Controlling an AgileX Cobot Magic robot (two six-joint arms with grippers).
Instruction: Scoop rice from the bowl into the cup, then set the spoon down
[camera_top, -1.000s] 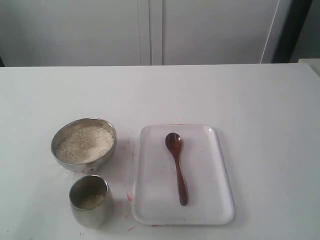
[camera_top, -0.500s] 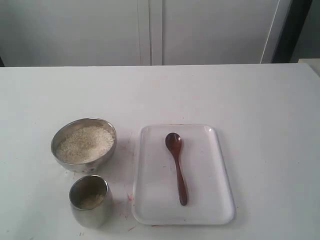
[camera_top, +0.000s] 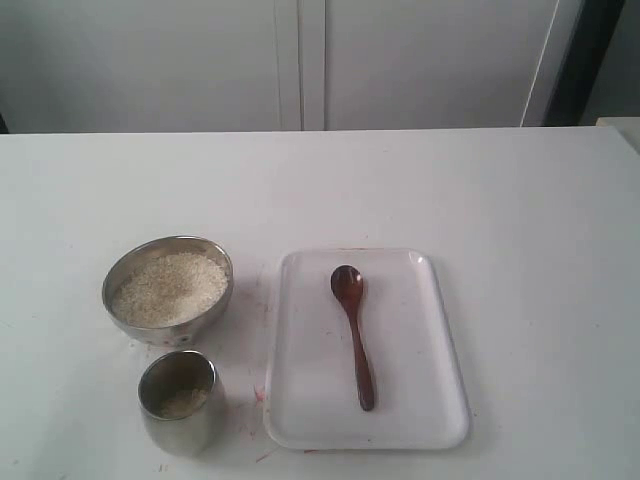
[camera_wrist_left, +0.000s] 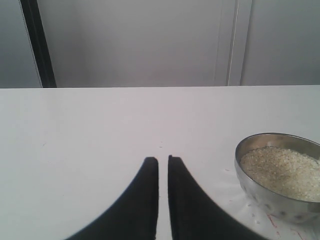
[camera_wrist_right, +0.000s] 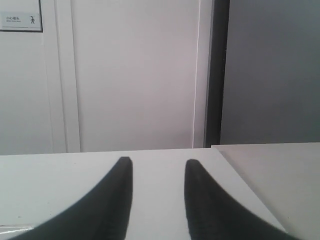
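Note:
The steel bowl (camera_top: 168, 290) stands on the table's left part, filled with rice (camera_top: 170, 287). Just in front of it stands the steel cup (camera_top: 179, 400) with a little rice at its bottom. The dark wooden spoon (camera_top: 354, 335) lies on a white tray (camera_top: 300, 420), its oval end toward the far side. Neither arm shows in the exterior view. My left gripper (camera_wrist_left: 163, 160) is slightly open and holds nothing; the bowl (camera_wrist_left: 280, 200) with rice (camera_wrist_left: 282, 170) sits off to one side of it. My right gripper (camera_wrist_right: 157, 161) is open and empty above bare table.
White cabinet doors (camera_top: 300, 60) stand behind the table. A dark upright strip (camera_top: 585, 60) is at the back right. A lower grey surface (camera_wrist_right: 280, 170) adjoins the table edge in the right wrist view. Small red marks (camera_top: 260, 395) dot the table by the tray.

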